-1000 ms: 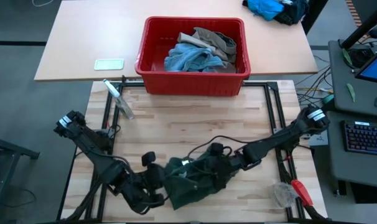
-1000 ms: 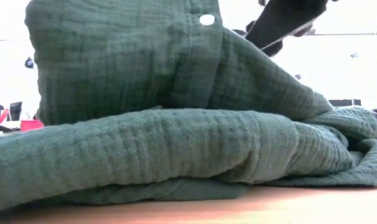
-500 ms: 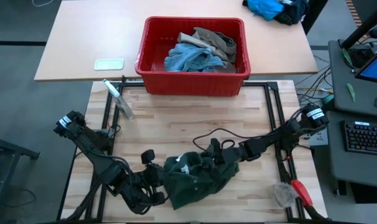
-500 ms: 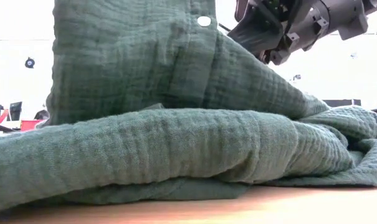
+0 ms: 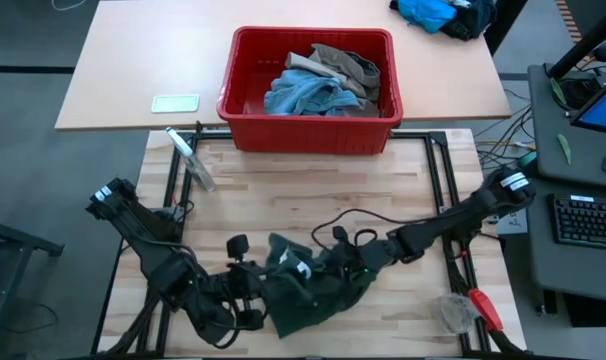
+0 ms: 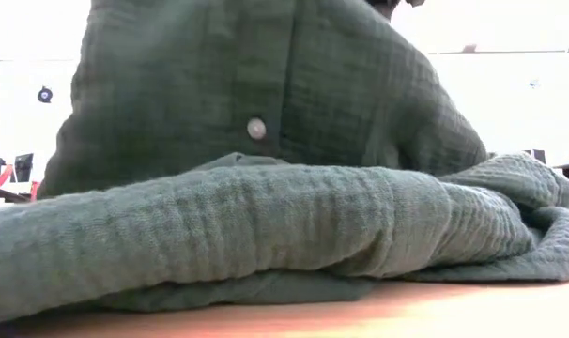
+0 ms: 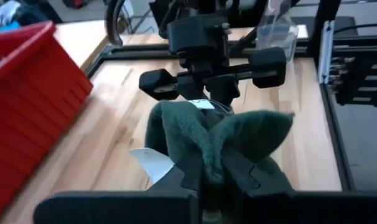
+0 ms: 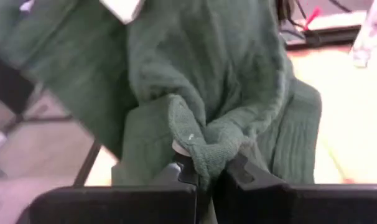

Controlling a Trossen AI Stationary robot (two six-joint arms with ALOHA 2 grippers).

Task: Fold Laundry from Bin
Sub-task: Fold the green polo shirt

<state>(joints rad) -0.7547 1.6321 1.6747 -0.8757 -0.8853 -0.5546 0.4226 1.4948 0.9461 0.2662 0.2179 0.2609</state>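
The dark green shorts [image 5: 313,288] lie bunched near the table's front edge, their lower folds [image 6: 266,235] on the wood. A button [image 6: 256,128] shows on the raised part. My left gripper [image 5: 261,292] is shut on their left side and my right gripper [image 5: 349,266] on their right side. At the far edge the red bin [image 5: 245,105] holds light blue denim [image 5: 303,95] and a khaki piece [image 5: 345,62]. My left gripper pinches a raised fold of the shorts [image 7: 208,158] between its two fingers, coming slanting down from the table's left. The fold stands above the fingers, and the rest of the cloth hangs slack, with only its lower folds on the table. A white label [image 7: 154,165] hangs beside it. My right gripper pinches a gathered bunch of the shorts [image 8: 204,155] between its two fingers, several layers thick, coming almost level from the table's right. The cloth beyond the bunch rises slack toward the left gripper.
A clear bottle [image 5: 193,160] lies at the table's far left, and a clear bag with a red-handled tool [image 5: 481,308] at the near right. A black frame rail [image 5: 443,180] borders the table. A blue cloth heap [image 5: 433,12] sits far right.
My right gripper has shut on the shorts' right side and risen a little. My left gripper has gone up with its fold. The shorts have drawn together between the two grippers, their upper part lifted while the lower folds stay on the table.
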